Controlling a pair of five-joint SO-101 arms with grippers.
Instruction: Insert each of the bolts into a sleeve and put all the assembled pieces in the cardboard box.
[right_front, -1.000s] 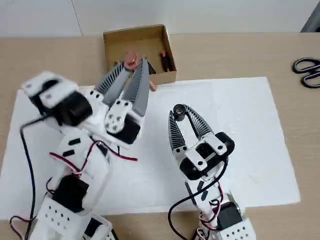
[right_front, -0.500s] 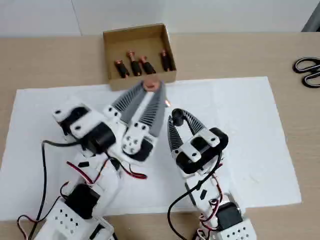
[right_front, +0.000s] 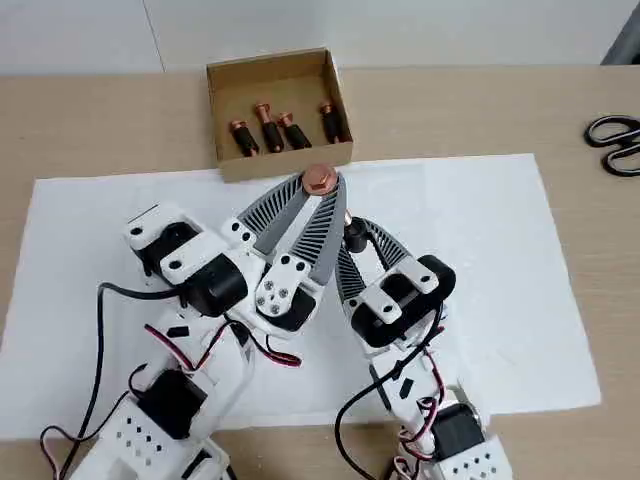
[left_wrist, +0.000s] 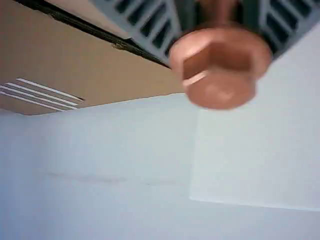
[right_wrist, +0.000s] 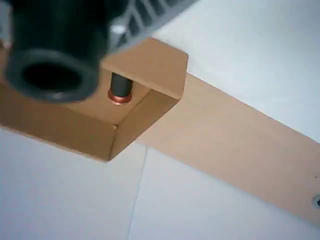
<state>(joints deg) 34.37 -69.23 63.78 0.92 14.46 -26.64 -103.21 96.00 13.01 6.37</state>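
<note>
left hand (right_front: 318, 190) holds copper hex-head bolt (left_wrist: 220, 67); right hand (right_front: 354, 228) beside it holds black tubular sleeve (right_wrist: 52, 75); brown cardboard box (right_front: 285, 160) ahead.

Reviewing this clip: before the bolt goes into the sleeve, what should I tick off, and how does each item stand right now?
1. Left gripper shut on the bolt: ok.
2. Right gripper shut on the sleeve: ok.
3. Sleeve bore unobstructed: ok, the right wrist view shows a hollow end.
4. Bolt shank lined up with the bore: cannot tell; the shank is hidden between the fingers.
5. Room in the cardboard box: ok, four assembled pieces lie inside with bare floor beside them.
</note>
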